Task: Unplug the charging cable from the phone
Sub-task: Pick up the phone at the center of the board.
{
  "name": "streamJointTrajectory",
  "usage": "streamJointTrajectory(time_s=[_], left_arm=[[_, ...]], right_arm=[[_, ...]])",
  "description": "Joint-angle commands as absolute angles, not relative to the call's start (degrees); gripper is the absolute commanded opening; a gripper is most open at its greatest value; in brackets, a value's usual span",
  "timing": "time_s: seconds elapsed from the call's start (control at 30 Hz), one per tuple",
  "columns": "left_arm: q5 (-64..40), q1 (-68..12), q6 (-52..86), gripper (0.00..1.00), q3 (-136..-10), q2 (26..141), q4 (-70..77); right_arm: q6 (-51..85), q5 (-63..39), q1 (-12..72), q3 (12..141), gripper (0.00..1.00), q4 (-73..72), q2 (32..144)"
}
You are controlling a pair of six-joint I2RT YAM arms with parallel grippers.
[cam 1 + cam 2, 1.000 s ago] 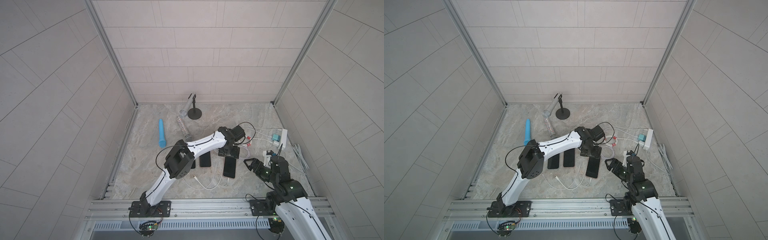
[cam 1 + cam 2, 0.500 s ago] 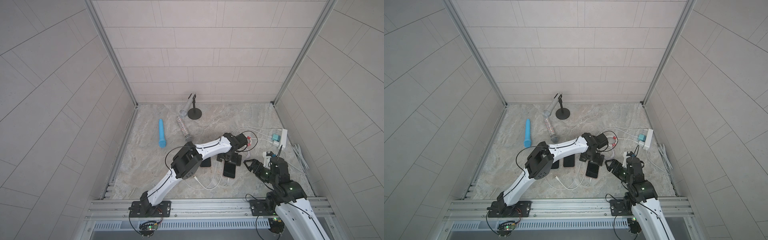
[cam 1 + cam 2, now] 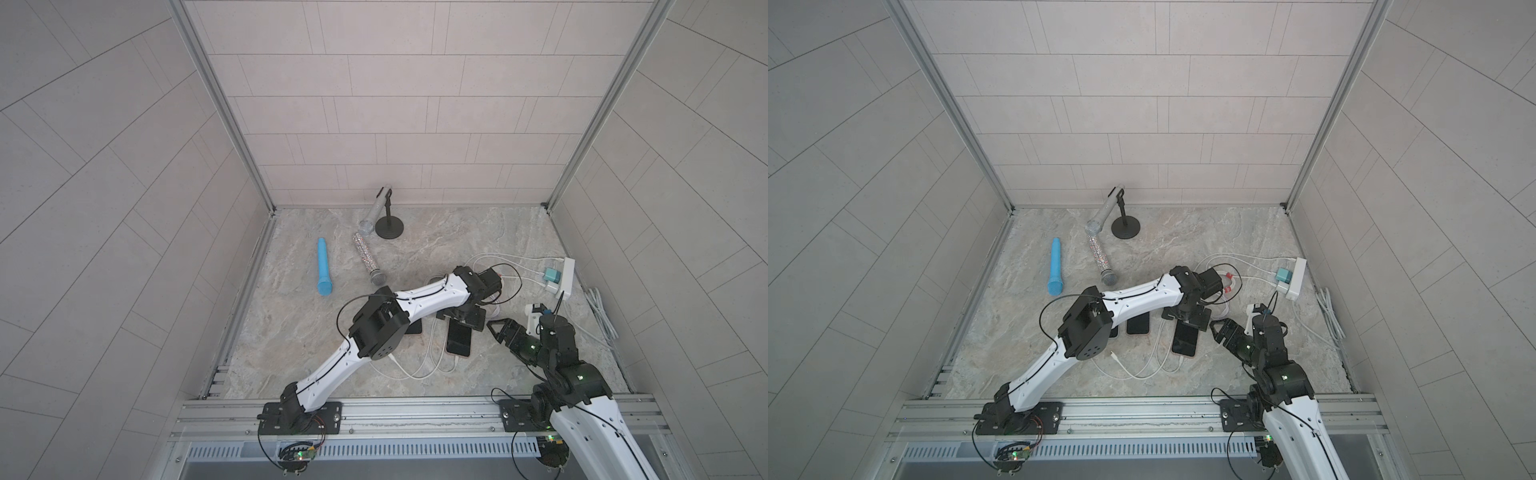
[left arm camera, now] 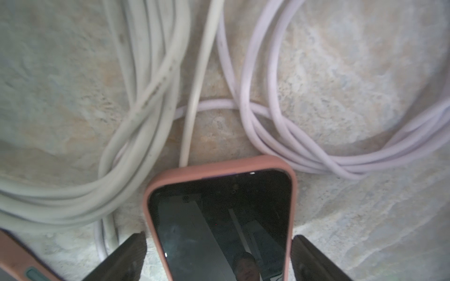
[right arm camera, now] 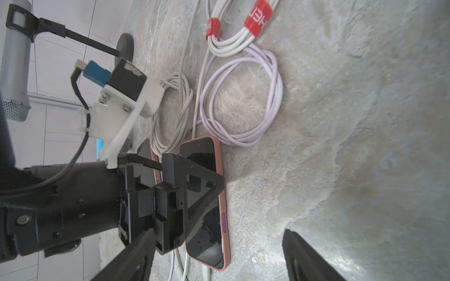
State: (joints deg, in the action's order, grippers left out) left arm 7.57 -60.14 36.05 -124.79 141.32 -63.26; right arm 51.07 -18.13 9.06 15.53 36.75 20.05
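Observation:
The phone in a pink case lies screen up on the marble floor. A white charging cable is plugged into its near end, the plug showing in the right wrist view. My left gripper is open, straddling the phone's far end with one finger close on each side. My right gripper hangs open just right of the phone, holding nothing.
Coiled white and lilac cables lie just beyond the phone. Two other phones lie to its left. A blue microphone, a glitter microphone and a stand are at the back. A power strip lies by the right wall.
My left gripper has opened and swung nearer and to the right, coming down across the phone's far end. The right arm has hardly moved.

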Motion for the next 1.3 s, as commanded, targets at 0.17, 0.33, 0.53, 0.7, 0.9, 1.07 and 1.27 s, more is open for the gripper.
streamJointTrajectory(time_s=[0.17,0.33,0.53,0.7,0.9,1.07,1.27], left_arm=[[10.89,-61.15,36.23,0.91,-127.41,144.63,-67.38],[11.67,-61.34,36.30,0.87,-127.81,145.37,-67.71],[11.92,-61.27,35.89,0.82,-128.26,146.62,-67.98],[11.73,-61.26,35.78,0.68,-128.32,146.72,-68.05],[11.25,-61.00,35.52,0.36,-128.51,145.56,-67.85],[10.99,-60.74,35.42,0.16,-128.50,143.75,-67.85],[10.50,-60.23,35.13,0.00,-128.41,140.93,-67.81]], right_arm=[[51.48,-18.22,8.80,14.51,0.85,35.66,19.42],[51.25,-18.17,8.71,14.38,0.85,35.52,19.42],[51.03,-18.35,8.54,14.36,0.85,35.25,19.75],[50.91,-18.85,8.27,14.58,0.85,35.33,19.78],[50.65,-19.24,8.09,15.15,0.85,35.33,20.02],[50.41,-19.58,8.00,15.79,0.85,35.83,20.02],[50.23,-20.09,8.02,16.58,0.85,36.19,20.04]])
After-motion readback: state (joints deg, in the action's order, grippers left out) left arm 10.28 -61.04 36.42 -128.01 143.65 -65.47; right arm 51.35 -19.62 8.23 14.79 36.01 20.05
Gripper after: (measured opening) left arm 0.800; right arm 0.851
